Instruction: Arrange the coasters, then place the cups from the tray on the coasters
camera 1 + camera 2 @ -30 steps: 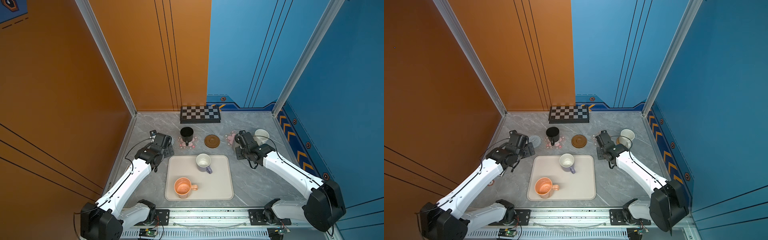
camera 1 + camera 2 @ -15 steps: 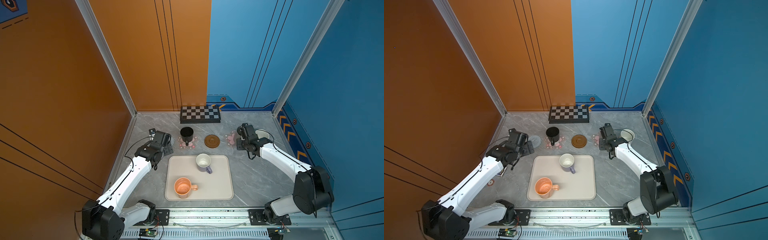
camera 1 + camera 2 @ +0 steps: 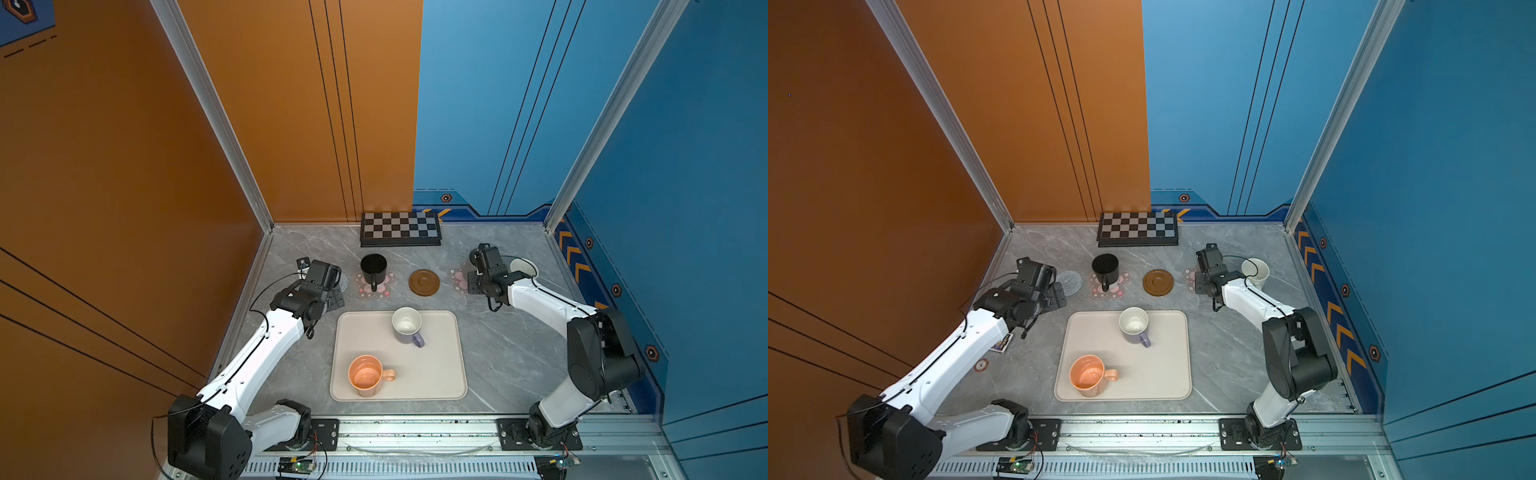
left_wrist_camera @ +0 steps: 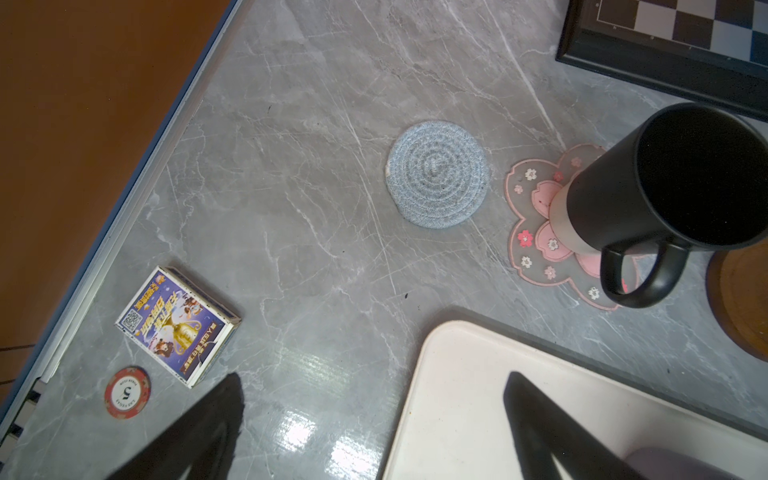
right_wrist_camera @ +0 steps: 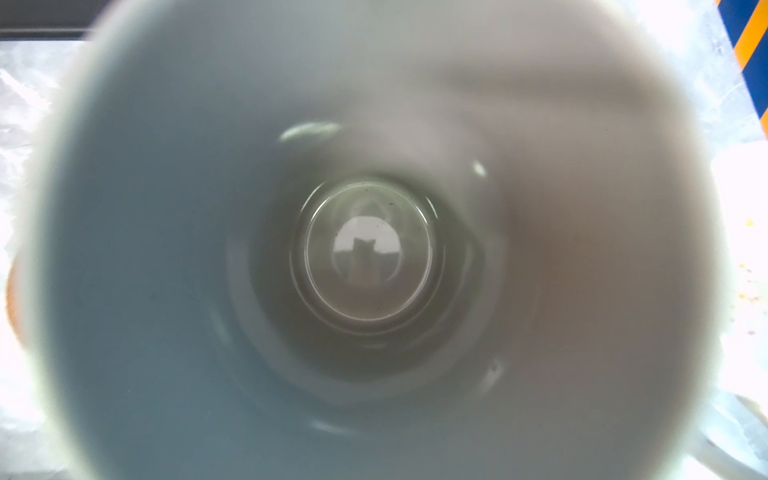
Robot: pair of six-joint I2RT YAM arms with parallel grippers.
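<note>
1. A large cream-beige rectangular tray (image 3: pixel 440 374) lies at the middle of the near edge of the grey marble counter (image 3: pixel 498 353).
2. Two cups stand upright on the tray. A lavender cup with a white inside (image 3: pixel 407 326) is at its far edge, and an orange-peach cup (image 3: pixel 365 375) is near its near left corner.
3. The coasters lie in a row between the tray and the counter's far edge.
   - A pale blue-grey round woven coaster (image 4: pixel 436 174) lies bare towards the left edge.
   - A pink flower-shaped coaster (image 4: pixel 536 208) carries the upright black cup (image 3: pixel 374 268).
   - A brown round wooden coaster (image 3: pixel 424 282) lies bare.
   - A second pink flower-shaped coaster (image 3: pixel 457 278) is partly hidden.
4. A white speckled cup (image 3: pixel 524 268) stands near the right edge.
5. The left gripper (image 4: pixel 374 376) hovers over the tray's far left corner, its fingers wide apart and empty.
6. The right gripper (image 3: pixel 478 284) is above the second pink coaster, its fingers clamped narrowly on a grey cup (image 5: pixel 374 270) whose inside fills the right wrist view. I cannot tell whether the cup touches the coaster.
7. A black-and-white checkerboard (image 3: pixel 400 228) lies at the far edge.
</note>
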